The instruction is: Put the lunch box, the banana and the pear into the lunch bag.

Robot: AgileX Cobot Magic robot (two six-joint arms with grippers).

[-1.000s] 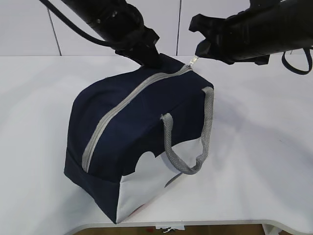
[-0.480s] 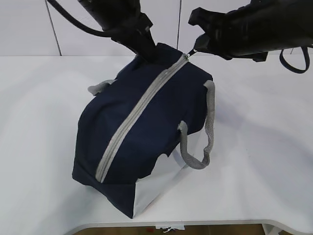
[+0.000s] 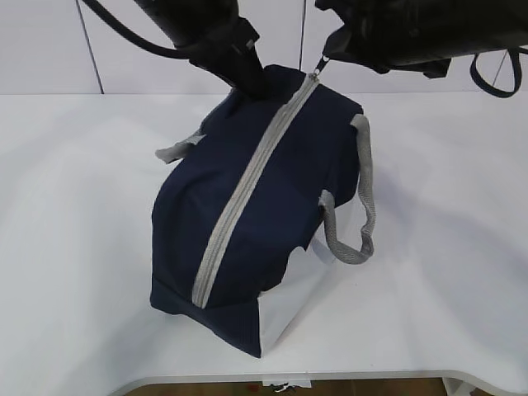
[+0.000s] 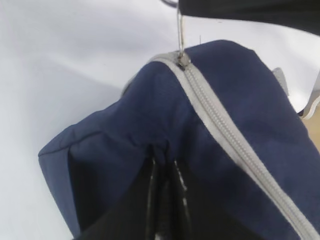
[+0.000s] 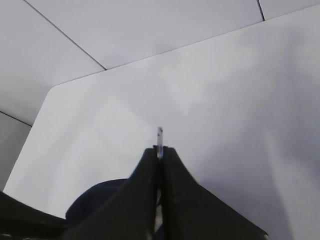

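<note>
A: Item one, leftmost: the left gripper (image 3: 247, 82), black, pinched shut on a fold of the large navy-blue fabric lunch bag (image 3: 247, 214) at its far top end; the wrist view shows the dark fingers (image 4: 150, 200) closed together on cloth just beside the grey zipper (image 3: 247, 186).

B: Item two, to its right: the right gripper (image 3: 330, 51), jaws closed on the thin metal ring pull (image 4: 180, 30), whose edge pokes out between the fingertips (image 5: 172, 165). The slider sits directly below that gripper, at the zipper's far end; the zipper is shut along its whole visible length.

A: Lunch box, banana, pear: none in view. They may well be inside already, which cannot be confirmed.

B: Handling note, as a judgement: the left grip should hold the cloth taut while the pull is drawn in line with the zipper teeth, not sideways, lest the ring slip from the jaws.

A: Change against a second ago: the bag has swung round beneath both grippers, its zipper now running nearly straight toward the camera, the near end shifted rightward, and a grey strap handle (image 3: 177, 148) has appeared on the left.
</note>
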